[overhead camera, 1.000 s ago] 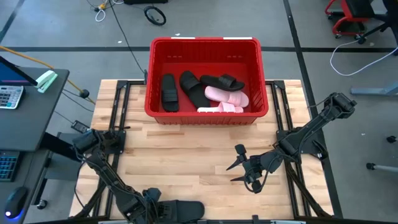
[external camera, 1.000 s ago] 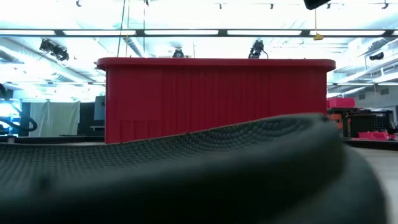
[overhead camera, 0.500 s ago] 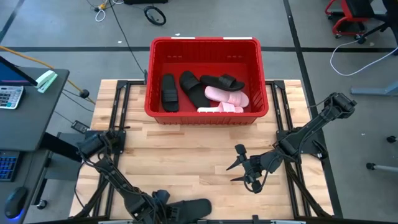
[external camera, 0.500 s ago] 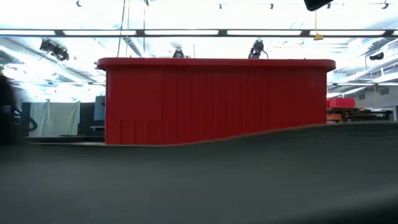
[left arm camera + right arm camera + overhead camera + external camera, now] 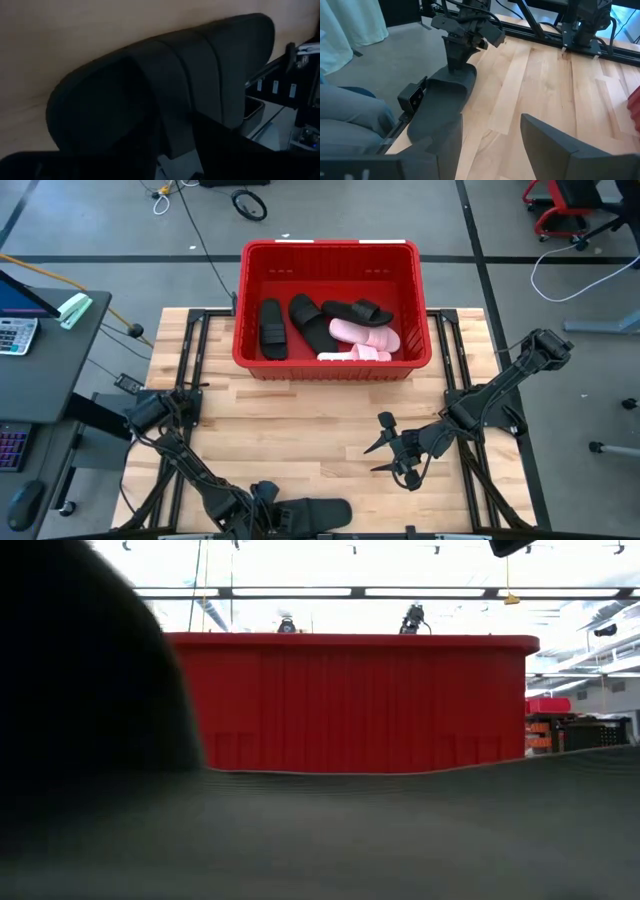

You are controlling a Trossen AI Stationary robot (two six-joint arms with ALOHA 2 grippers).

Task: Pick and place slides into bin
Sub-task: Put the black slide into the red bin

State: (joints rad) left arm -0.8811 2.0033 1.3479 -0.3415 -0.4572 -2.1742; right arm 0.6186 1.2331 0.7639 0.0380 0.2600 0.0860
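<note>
The table carried the red bin at its far edge, centred. Five slides lay inside the bin: three black ones and two pink ones. The wood between the bin and the near edge was open, apart from the right gripper.

The sixth slide, black, lay flat at the near edge of the table, left of centre, with one end reaching the edge hardware. In the low view it filled the foreground, with the bin wall standing behind it.

The left gripper was low at the near edge, at the end of the slide nearer the left arm. The right wrist view showed it pointing down onto that end. Whether its fingers were clamped on the slide or only around it could not be told.

The right gripper waited over the right-centre of the table, fingers spread apart and holding nothing, well apart from the slide.
</note>
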